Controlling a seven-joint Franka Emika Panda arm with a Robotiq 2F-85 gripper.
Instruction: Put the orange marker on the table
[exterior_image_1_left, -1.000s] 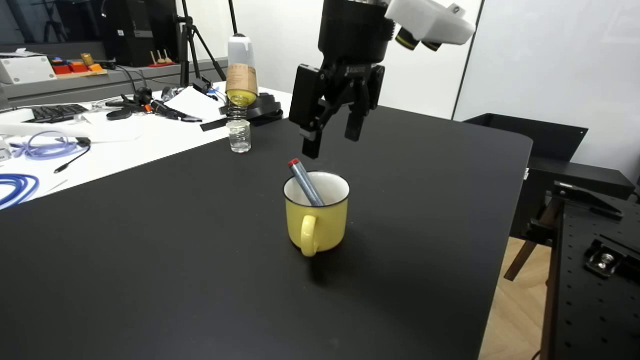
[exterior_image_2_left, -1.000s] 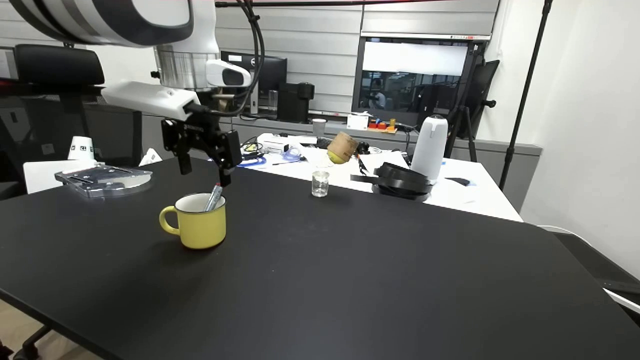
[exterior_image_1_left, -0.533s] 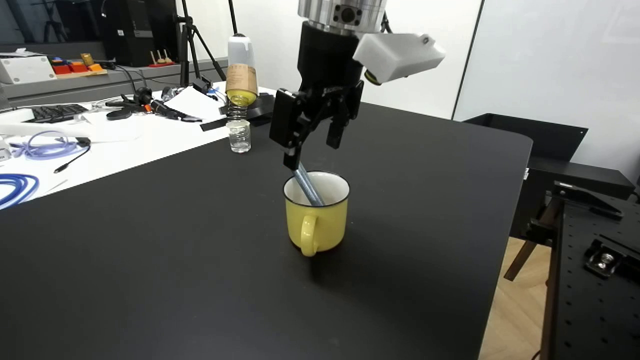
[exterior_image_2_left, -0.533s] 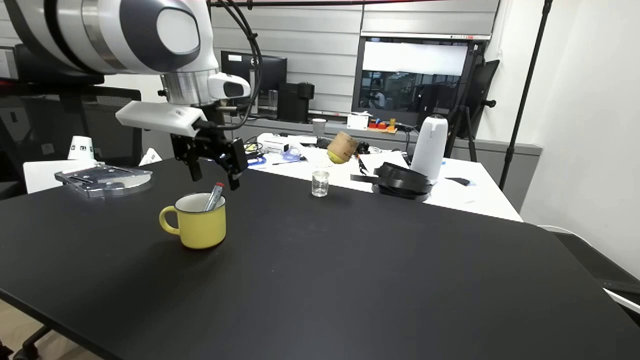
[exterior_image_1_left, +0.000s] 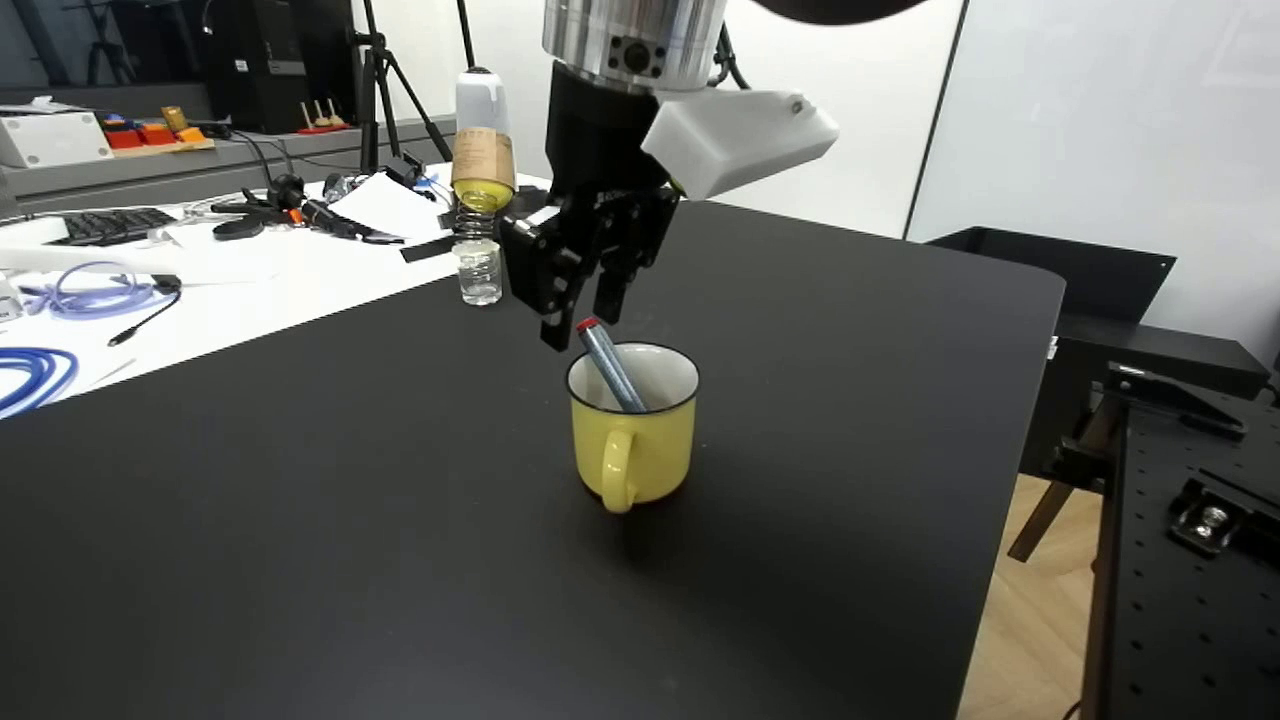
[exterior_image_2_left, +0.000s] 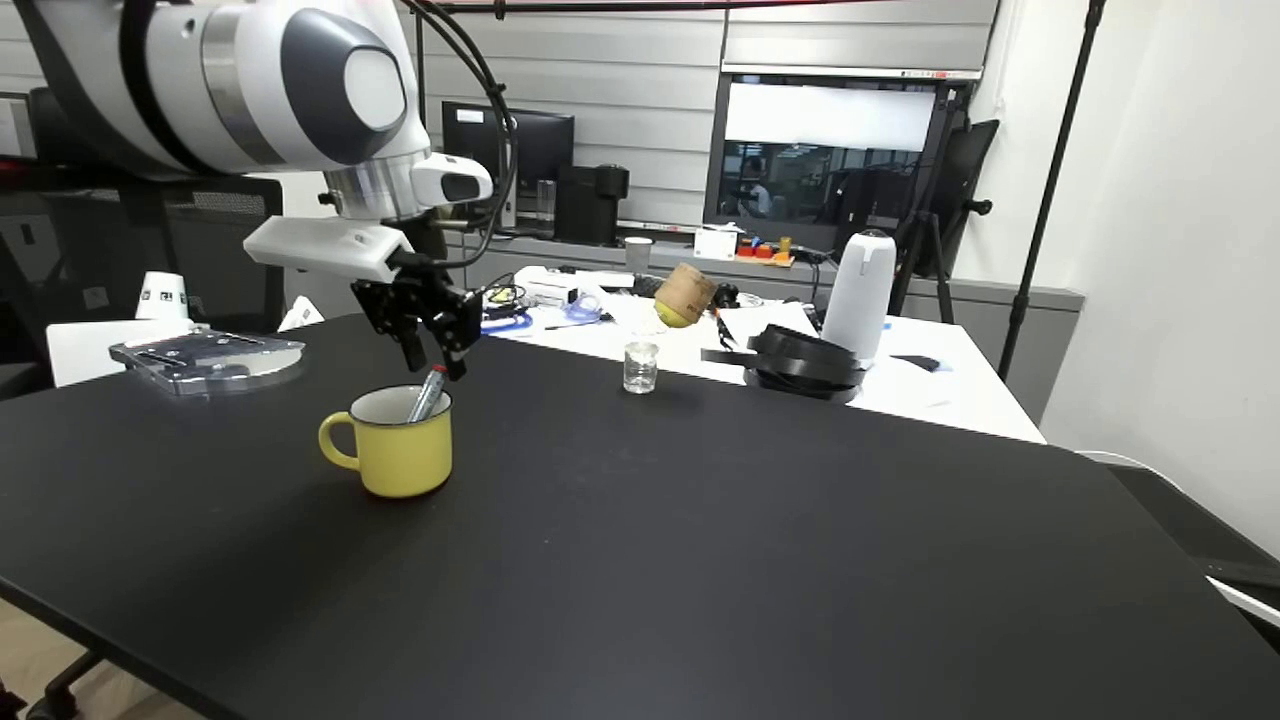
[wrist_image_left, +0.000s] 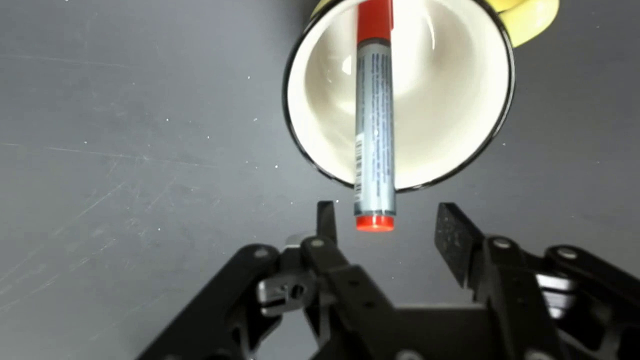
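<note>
Slim grey marker (wrist_image_left: 375, 130) with orange-red ends leans inside glossy yellow mug (exterior_image_1_left: 657, 450)

The marker's upper end pokes above the black rim; the black two-fingered gripper (wrist_image_left: 385, 220) hangs close by, its fingers spread apart to either side of that end in the wrist view; the mug stands upright on the flat, matte black table (exterior_image_2_left: 760, 530).

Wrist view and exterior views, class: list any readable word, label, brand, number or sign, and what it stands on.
No text is legible.
Orange marker: print and barcode, too blurred.
Tool: pale lettering, too blurred.
White cup: dark marks, too small.
Monitor: pale marks, too small.
Other marks: too small.
</note>
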